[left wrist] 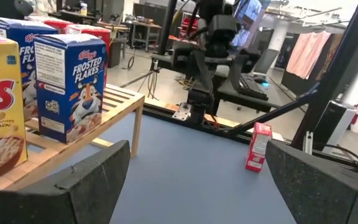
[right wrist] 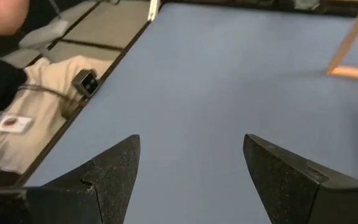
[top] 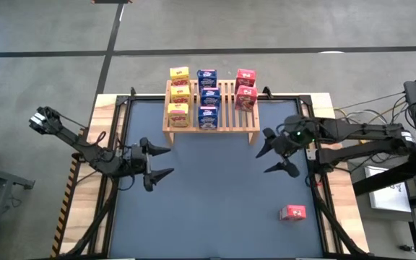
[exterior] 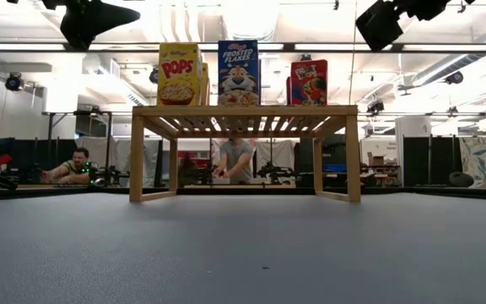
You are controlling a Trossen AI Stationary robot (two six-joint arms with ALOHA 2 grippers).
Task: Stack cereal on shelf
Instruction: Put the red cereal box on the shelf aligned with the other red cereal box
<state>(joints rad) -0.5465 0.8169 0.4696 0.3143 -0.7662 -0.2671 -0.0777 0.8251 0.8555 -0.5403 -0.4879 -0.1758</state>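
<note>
**Eight boxes on the rack, one red box left on the mat**

The shelf [top: 211, 123] stands at the far middle of the blue mat [top: 215, 209]. On its slats sit three rows of cereal: three yellow boxes [top: 178, 94] on the left, three blue boxes [top: 208, 97] in the middle, and two red boxes [top: 245, 88] on the right. From the low view the front boxes stand upright: yellow [exterior: 180, 74], blue [exterior: 239, 73] and red [exterior: 309, 83].

A ninth box, the red box [top: 292, 212], lies on the mat near the right edge, well apart from the shelf and nearer the front. The left wrist view shows it [left wrist: 258, 146] standing alone on the mat.

The left gripper [top: 161, 162] hangs over the mat's left part, in front of the shelf's left leg. Its fingers [left wrist: 98, 180] are spread wide and hold nothing.

The right gripper [top: 276, 155] is over the mat's right part, just beside the shelf's right end, between the shelf and the lone red box. Its fingers [right wrist: 114, 171] stand apart with only bare mat between them; it holds nothing.

Beyond the table, in the low view, people [exterior: 236, 160] are seen in the room.
</note>
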